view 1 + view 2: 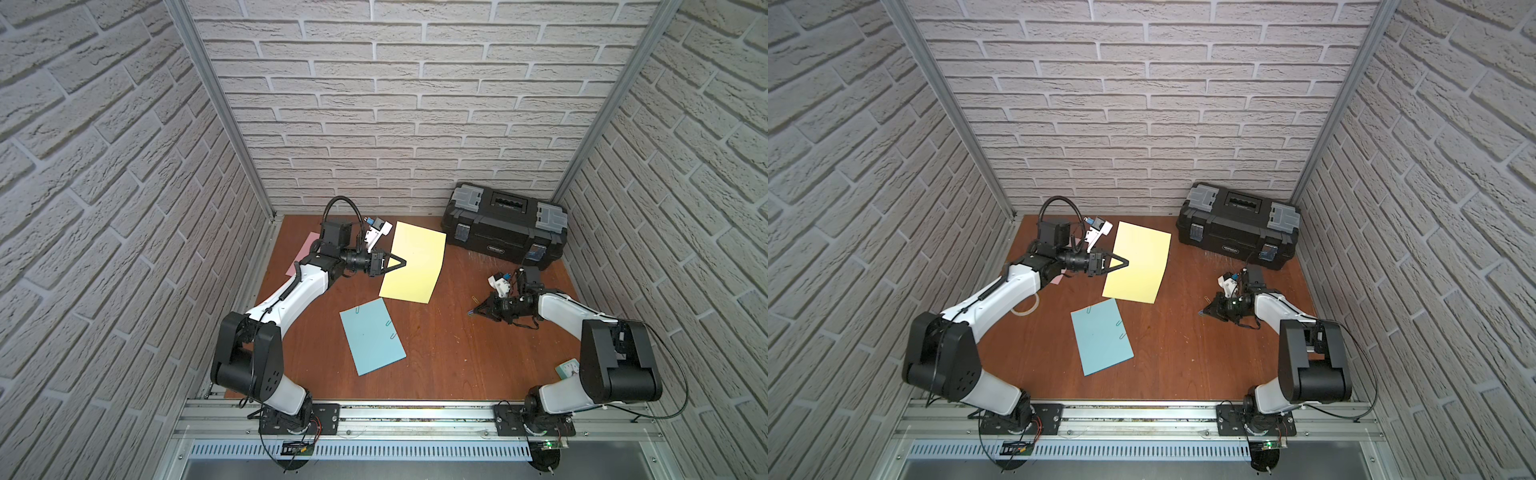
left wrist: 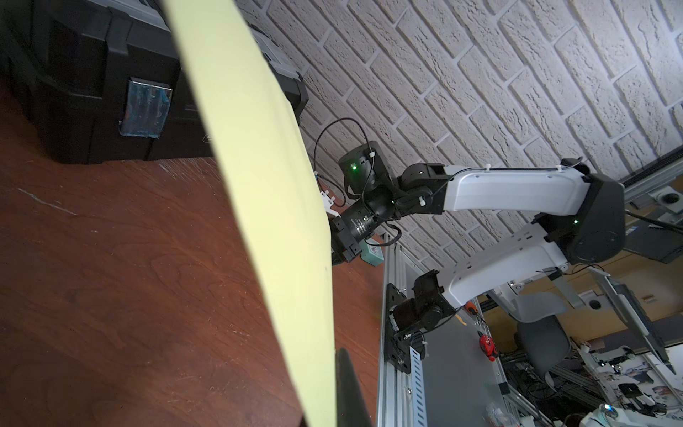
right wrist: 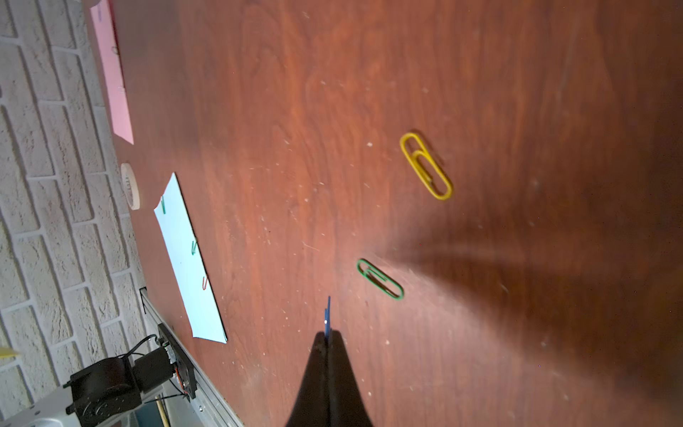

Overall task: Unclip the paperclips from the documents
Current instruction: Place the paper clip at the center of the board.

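Right wrist view: handle the blue paperclip, nipped between the tips of the right pincer, as light, springy, slippery wire, gripping across its loops, with the left pincer clamped on the left edge of the limp yellow sheet.

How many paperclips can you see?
6. Yellow clip and green clip lie loose on the table; blue clip is in the right gripper; three sheet clips sit on the blue sheet. The pink sheet, or the yellow sheet in the left gripper, may hide more.
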